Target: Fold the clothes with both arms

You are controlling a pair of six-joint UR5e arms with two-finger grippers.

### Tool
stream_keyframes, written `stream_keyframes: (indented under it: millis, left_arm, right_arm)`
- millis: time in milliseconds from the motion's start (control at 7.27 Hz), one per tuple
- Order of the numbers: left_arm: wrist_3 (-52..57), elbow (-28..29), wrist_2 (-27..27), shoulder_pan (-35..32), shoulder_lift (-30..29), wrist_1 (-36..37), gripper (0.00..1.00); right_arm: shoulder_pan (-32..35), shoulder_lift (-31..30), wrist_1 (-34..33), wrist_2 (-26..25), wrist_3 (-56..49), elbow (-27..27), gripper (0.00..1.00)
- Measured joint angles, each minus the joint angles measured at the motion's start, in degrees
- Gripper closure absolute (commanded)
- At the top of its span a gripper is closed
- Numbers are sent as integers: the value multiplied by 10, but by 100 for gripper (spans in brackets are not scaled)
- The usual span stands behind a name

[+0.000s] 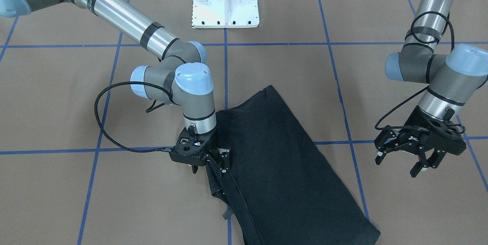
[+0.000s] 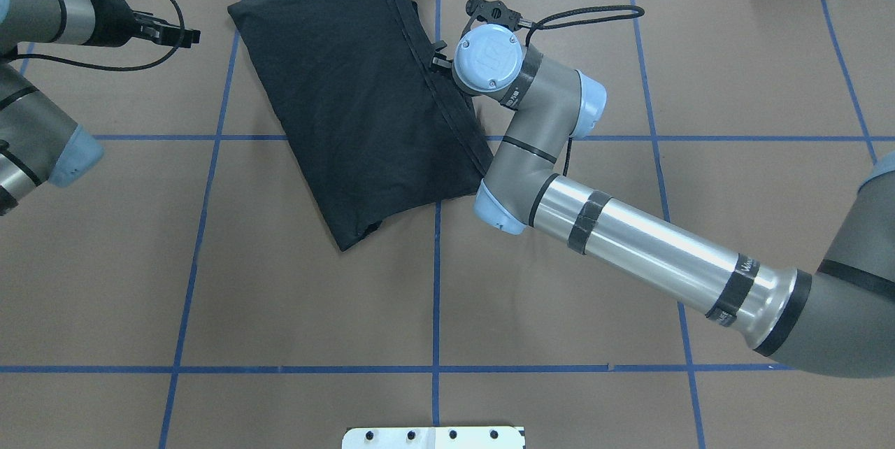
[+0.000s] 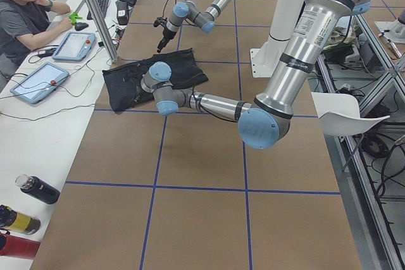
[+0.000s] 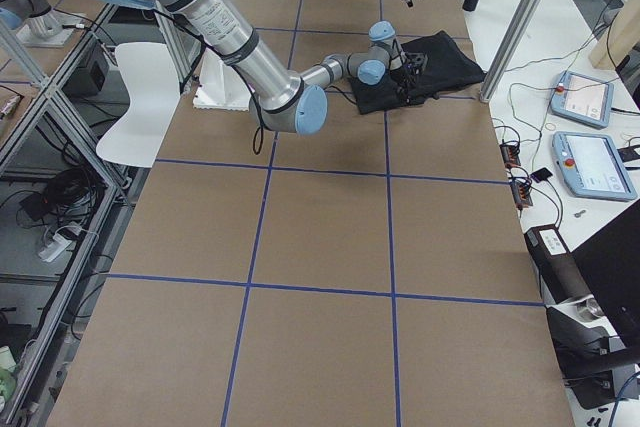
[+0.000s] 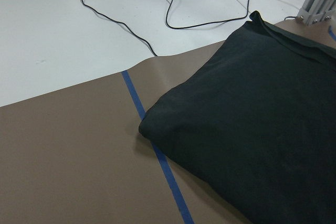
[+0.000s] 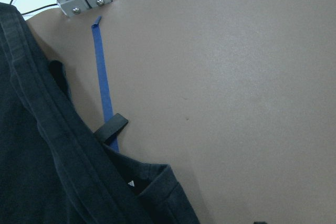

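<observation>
table (image 2: 280, 295): brown, blue-taped grid | on it: black T-shirt (image 2: 349, 99), white pedestal (image 1: 225, 8)

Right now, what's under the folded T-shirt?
The brown table cover and blue tape lines run under the T-shirt. Its lower layers and anything beneath them are covered, so I can't tell.

A brown table (image 2: 314, 309) crossed by blue tape lines (image 2: 435, 295), with a white bench (image 3: 44, 156) alongside.

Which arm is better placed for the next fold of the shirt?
Probably right. The right claw is down at the shirt, at its layered edge; the left claw hangs open, apart from it.
</observation>
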Motion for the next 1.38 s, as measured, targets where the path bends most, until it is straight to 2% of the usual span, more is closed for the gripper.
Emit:
stream_keyframes:
  millis: [275, 413, 825, 963, 1101, 1238, 1376]
  left_arm:
    - [0, 0, 0, 0, 2, 0, 0]
    - [0, 0, 0, 0, 3, 0, 0]
    - [0, 1, 0, 0, 3, 0, 0]
    - [0, 1, 0, 0, 4, 0, 0]
    - [0, 2, 0, 0, 4, 0, 0]
    - [0, 2, 0, -1, 4, 0, 0]
    - [0, 2, 0, -1, 4, 0, 0]
  right_arm:
    - [-4, 22, 1, -8, -2, -40, 21]
    - [-7, 25, 1, -15, -4, -50, 25]
    - [-14, 30, 1, -25, -8, -61, 53]
    - [-16, 31, 1, -26, -9, -62, 59]
    - [-18, 32, 2, -26, -9, -62, 59]
    - [-19, 32, 2, -27, -9, -62, 85]
    - [-20, 32, 2, -28, -9, -62, 100]
